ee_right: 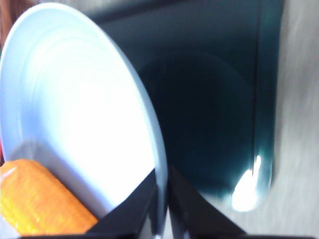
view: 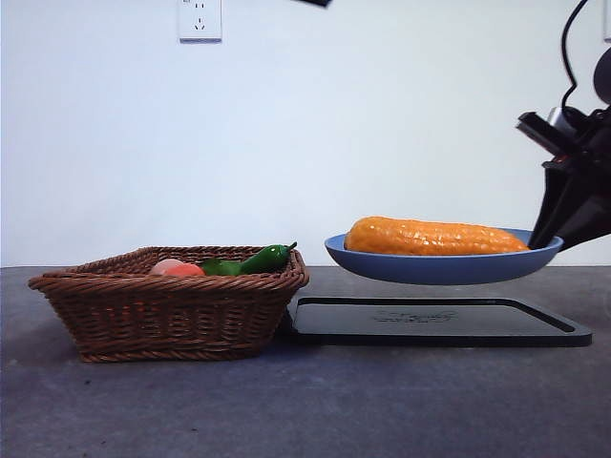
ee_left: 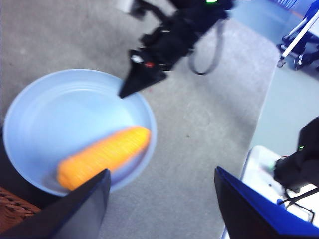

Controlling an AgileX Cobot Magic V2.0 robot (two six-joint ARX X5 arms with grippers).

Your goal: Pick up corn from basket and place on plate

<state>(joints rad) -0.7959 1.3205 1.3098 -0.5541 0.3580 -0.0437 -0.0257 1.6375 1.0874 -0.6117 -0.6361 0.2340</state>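
Front view, right of frame: right gripper (view: 558, 240) clamps the plate (view: 444, 267) rim, corn (view: 434, 237) aboard, above the black tray (view: 434, 322); left gripper (ee_left: 159, 199) gapes empty.

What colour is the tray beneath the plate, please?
Black tray, clearest in the front view.

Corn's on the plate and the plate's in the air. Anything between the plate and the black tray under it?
Nothing visible. The right claw grips the plate by its rim, corn lying on it, above the black tray, with open air between them. The basket sits off to the side.
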